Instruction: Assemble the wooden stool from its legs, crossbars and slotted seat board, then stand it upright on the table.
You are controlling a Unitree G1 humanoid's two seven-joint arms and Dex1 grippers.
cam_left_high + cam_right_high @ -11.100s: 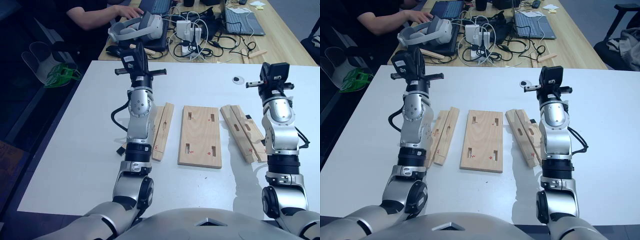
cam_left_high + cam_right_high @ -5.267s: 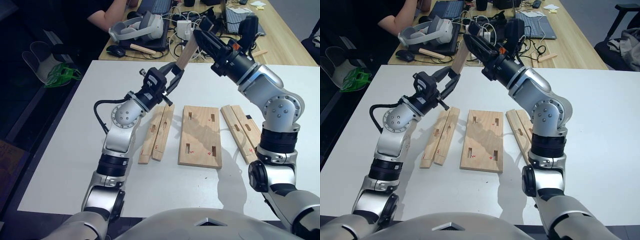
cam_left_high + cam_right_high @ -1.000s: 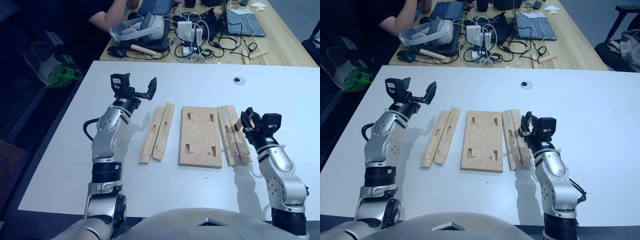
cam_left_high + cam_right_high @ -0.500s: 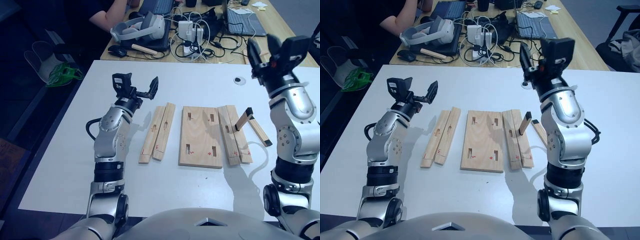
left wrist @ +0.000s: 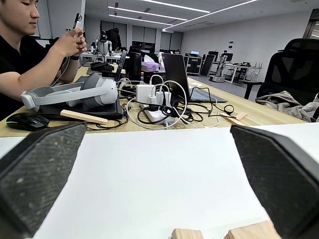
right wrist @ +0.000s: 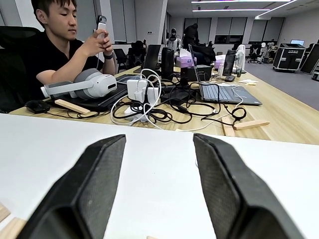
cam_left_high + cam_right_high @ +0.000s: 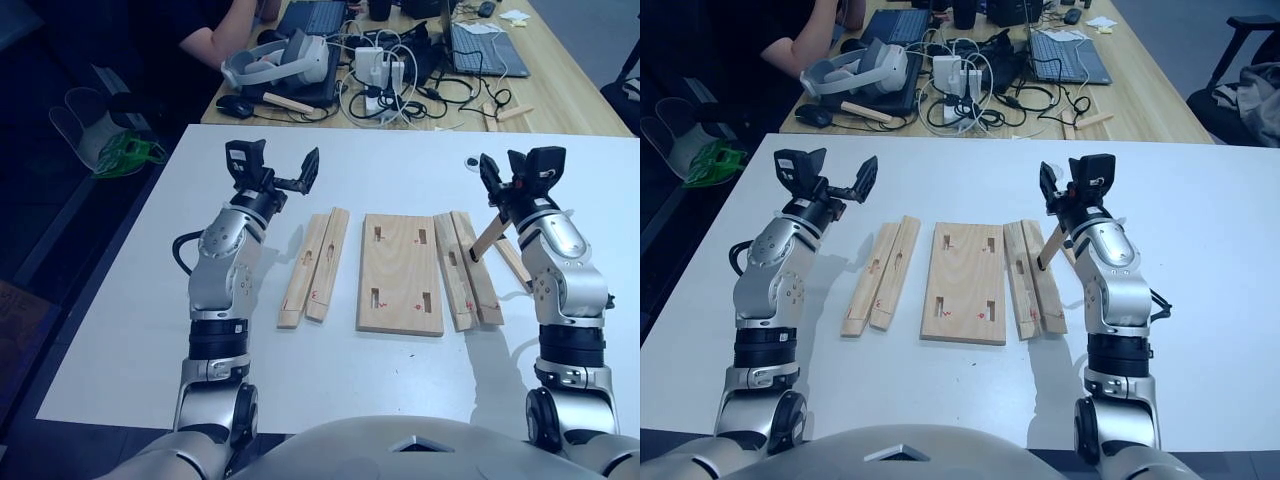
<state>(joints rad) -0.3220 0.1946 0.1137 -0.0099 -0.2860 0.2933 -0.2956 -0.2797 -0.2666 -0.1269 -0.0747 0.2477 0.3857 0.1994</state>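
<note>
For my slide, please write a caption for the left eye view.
Left end effector and right end effector open above the table; seat board flat between legs; one crossbar stands tilted.

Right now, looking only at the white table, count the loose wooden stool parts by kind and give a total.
Seat board: 1
Leg boards: 4
Crossbars: 2 (one tilted up, one lying flat)
Total: 7
</note>
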